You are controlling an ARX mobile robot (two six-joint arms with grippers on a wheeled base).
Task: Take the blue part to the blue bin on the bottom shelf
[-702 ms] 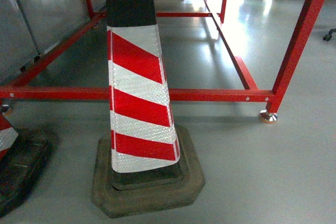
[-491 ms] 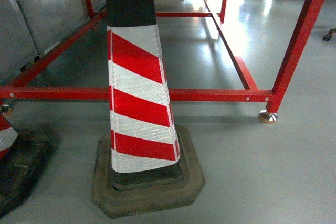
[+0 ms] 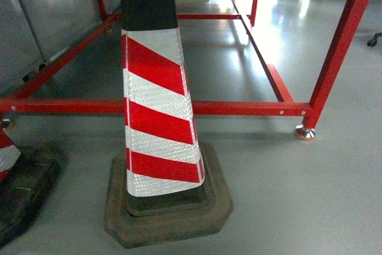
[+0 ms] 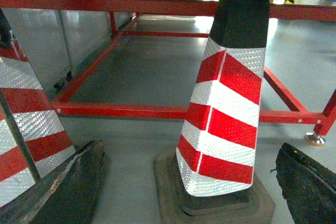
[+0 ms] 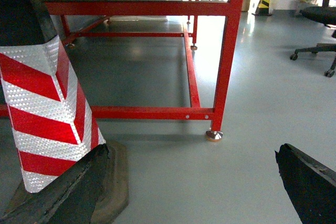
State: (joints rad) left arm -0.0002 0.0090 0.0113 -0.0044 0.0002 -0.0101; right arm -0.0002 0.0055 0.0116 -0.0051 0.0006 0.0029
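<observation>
Both grippers hang open and empty: left gripper point(image 4: 186, 182), right gripper point(image 5: 189, 182). Ahead stand a striped traffic cone point(image 3: 158, 106) and a red steel frame point(image 3: 239, 108). No blue part or shelf shows, only what may be a blue bin far back on the right; the base should probably steer around the cone first.

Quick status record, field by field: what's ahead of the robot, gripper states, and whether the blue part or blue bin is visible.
ahead: striped traffic cone on dark base, upright
behind cone: red steel frame on grey floor
second cone: at left edge, partly cut off
left gripper: open, empty
right gripper: open, empty
blue part: not visible
blue bin: possibly visible, far back on the right
</observation>
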